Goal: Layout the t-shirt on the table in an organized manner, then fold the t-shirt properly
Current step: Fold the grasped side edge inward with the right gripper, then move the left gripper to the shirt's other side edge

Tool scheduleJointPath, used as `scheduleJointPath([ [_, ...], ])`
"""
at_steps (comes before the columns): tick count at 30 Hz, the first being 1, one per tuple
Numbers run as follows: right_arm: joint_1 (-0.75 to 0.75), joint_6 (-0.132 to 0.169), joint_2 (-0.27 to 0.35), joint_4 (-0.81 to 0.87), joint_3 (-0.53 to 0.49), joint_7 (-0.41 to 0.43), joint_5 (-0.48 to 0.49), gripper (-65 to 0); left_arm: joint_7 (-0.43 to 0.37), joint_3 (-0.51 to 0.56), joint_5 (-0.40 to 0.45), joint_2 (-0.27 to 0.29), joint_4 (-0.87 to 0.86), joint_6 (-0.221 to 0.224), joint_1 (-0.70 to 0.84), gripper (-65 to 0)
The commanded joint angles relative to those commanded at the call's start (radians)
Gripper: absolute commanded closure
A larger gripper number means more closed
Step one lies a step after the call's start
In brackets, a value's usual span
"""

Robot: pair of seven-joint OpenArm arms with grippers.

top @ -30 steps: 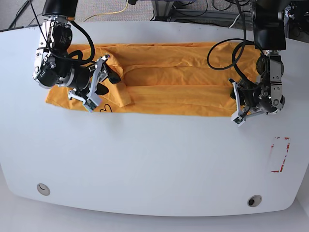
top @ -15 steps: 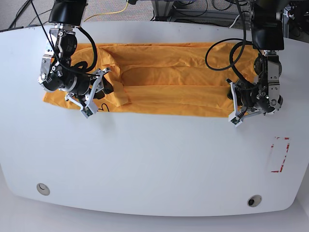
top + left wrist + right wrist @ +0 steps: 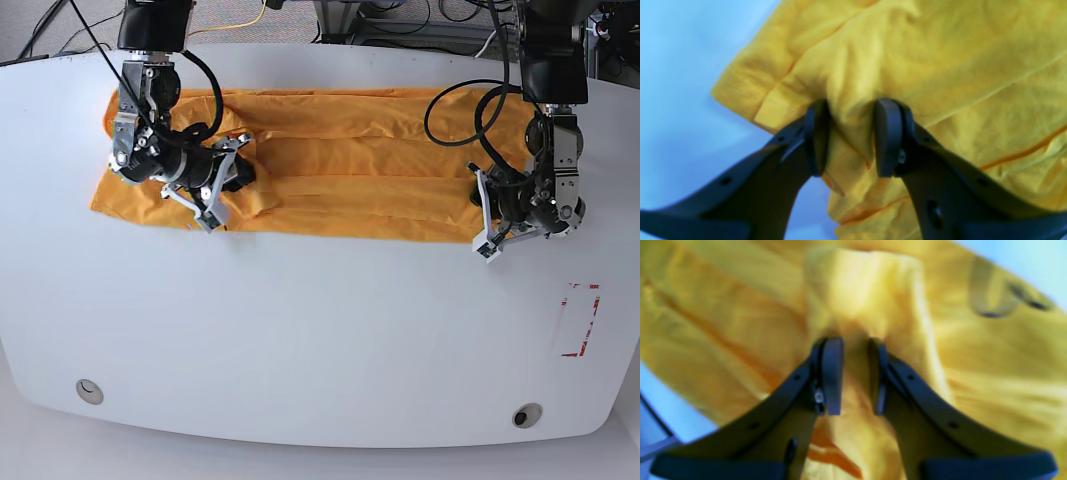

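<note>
The orange-yellow t-shirt (image 3: 350,165) lies in a long wrinkled band across the far half of the white table (image 3: 320,330). At its left part, my right gripper (image 3: 226,186) is shut on a raised fold of cloth. The right wrist view shows that fold (image 3: 857,306) pinched between the dark fingers (image 3: 831,376), the right gripper (image 3: 855,378) low over the shirt. My left gripper (image 3: 483,218) sits at the shirt's near right corner. In the left wrist view the left gripper (image 3: 851,138) is shut on a bunched fold of t-shirt (image 3: 940,60) by the hem corner. Black script shows in the right wrist view.
A red-marked rectangle (image 3: 581,320) is on the table's near right. Two round grommet holes (image 3: 90,390) (image 3: 526,414) sit along the front edge. Black cables (image 3: 470,110) loop from the arms over the shirt. Wires and floor lie beyond the far edge.
My right gripper has moved toward the far side and to the right, dragging its fold of shirt along and covering the black script in the base view. The left gripper shifted only slightly left.
</note>
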Motion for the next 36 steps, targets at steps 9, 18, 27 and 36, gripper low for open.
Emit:
scheduleJointPath([
  [9, -0.002, 0.0, -0.012, 0.097, -0.061, -0.098, 0.0, -12.8, 0.0, 0.0, 0.0, 0.0, 0.002, 0.0, -0.002, -20.3],
  [18, 0.005, 0.0, 0.044, 0.106, -0.057, -0.083, -0.011, -13.0, 0.0, -0.005, 0.0, -0.038, 0.005, 0.0, 0.003, -20.3],
  [27, 0.005, 0.0, 0.101, -0.008, -0.06, 0.032, -0.011, -13.0, 0.002, -0.006, 0.0, -0.081, 0.005, 0.0, 0.029, -20.3],
  [36, 0.021, 0.0, 0.146, -0.166, -0.063, 0.189, -0.017, -13.0, 0.002, -0.006, -0.002, -0.141, 0.006, 0.0, 0.058, -20.3],
])
